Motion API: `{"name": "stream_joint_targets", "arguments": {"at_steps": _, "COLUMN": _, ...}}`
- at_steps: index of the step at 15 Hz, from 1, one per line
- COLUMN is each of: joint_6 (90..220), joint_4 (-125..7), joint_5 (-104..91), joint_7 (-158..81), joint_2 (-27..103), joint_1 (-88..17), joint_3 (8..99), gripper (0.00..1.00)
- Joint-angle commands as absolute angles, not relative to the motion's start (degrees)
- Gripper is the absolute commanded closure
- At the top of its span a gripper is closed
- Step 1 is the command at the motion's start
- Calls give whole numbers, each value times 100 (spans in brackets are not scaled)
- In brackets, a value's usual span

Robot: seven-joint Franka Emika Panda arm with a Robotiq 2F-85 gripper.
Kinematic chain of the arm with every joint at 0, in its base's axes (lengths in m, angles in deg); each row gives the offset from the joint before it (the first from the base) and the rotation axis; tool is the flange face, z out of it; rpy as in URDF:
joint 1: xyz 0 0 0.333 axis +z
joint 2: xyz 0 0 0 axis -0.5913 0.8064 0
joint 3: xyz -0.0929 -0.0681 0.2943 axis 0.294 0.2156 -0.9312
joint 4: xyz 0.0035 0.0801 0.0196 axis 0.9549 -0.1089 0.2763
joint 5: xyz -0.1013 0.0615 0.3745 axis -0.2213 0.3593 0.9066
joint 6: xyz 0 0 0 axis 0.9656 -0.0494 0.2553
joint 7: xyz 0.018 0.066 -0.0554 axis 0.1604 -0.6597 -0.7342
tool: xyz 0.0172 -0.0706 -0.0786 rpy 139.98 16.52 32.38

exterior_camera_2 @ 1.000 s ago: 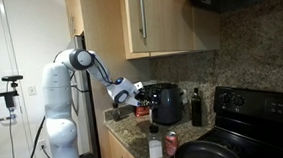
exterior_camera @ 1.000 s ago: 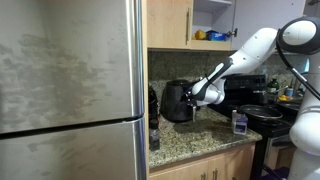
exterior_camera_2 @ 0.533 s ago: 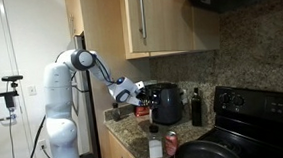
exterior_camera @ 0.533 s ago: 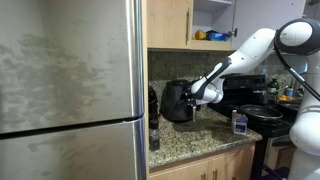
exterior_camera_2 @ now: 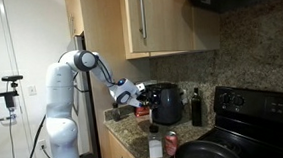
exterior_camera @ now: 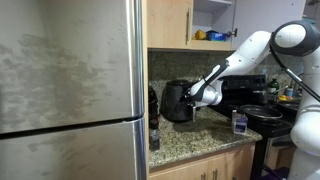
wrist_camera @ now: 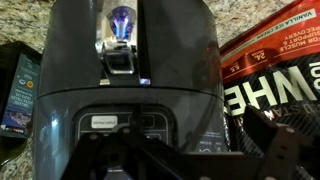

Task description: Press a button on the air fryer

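Observation:
The air fryer [exterior_camera: 178,100] is a rounded dark appliance at the back of the granite counter, also visible in an exterior view [exterior_camera_2: 167,103]. In the wrist view it fills the frame [wrist_camera: 130,60], its glossy front reflecting a light. Its control panel [wrist_camera: 125,125] sits low in that view, right in front of the fingers. My gripper [exterior_camera: 198,97] [exterior_camera_2: 137,93] is level with the fryer's front and very close to it. In the wrist view the gripper [wrist_camera: 170,160] is dark, with one fingertip [wrist_camera: 272,148] far to the right; the jaws look spread and hold nothing. I cannot tell whether it touches the panel.
A red and black bag with white letters [wrist_camera: 275,60] lies beside the fryer. A dark bottle [exterior_camera_2: 195,105] stands on its far side. A steel fridge [exterior_camera: 70,90] fills one side. A black stove with a pan [exterior_camera_2: 254,116] and a small jar [exterior_camera: 239,121] are nearby. Wooden cabinets hang above.
The arm's elbow has shifted slightly; the gripper stays at the fryer's front with no clear movement.

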State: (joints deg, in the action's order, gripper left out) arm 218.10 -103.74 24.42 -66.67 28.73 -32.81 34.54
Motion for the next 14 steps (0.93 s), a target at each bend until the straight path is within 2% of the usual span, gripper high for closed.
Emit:
{"name": "stream_joint_targets", "arguments": {"at_steps": 1, "joint_6": 21810, "joint_4": -10131, "joint_5": 2512, "joint_7": -6823, "joint_2": 3008, "joint_1": -3102, "joint_3": 3618, "gripper": 0}}
{"name": "stream_joint_targets", "arguments": {"at_steps": 5, "joint_6": 21810, "joint_4": -10207, "joint_5": 2468, "joint_7": -6733, "joint_2": 3005, "joint_1": -3055, "joint_3": 3608, "gripper": 0}}
{"name": "stream_joint_targets", "arguments": {"at_steps": 7, "joint_6": 21002, "joint_4": -10636, "joint_5": 2073, "joint_7": -6338, "joint_2": 2353, "joint_1": -3283, "joint_3": 3198, "gripper": 0}}
{"name": "stream_joint_targets", "arguments": {"at_steps": 8, "joint_6": 20582, "joint_4": -10869, "joint_5": 1416, "joint_7": -5761, "joint_2": 1997, "joint_1": -2881, "joint_3": 3609, "gripper": 0}}
{"name": "stream_joint_targets", "arguments": {"at_steps": 9, "joint_6": 20250, "joint_4": -10930, "joint_5": 1667, "joint_7": -6078, "joint_2": 1683, "joint_1": -3369, "joint_3": 2847, "gripper": 0}}
{"name": "stream_joint_targets", "arguments": {"at_steps": 10, "joint_6": 19931, "joint_4": -11000, "joint_5": 1690, "joint_7": -6093, "joint_2": 1372, "joint_1": -3231, "joint_3": 2781, "gripper": 0}}
{"name": "stream_joint_targets", "arguments": {"at_steps": 14, "joint_6": 18699, "joint_4": -11557, "joint_5": 2185, "joint_7": -6804, "joint_2": 54, "joint_1": -2661, "joint_3": 3161, "gripper": 0}}
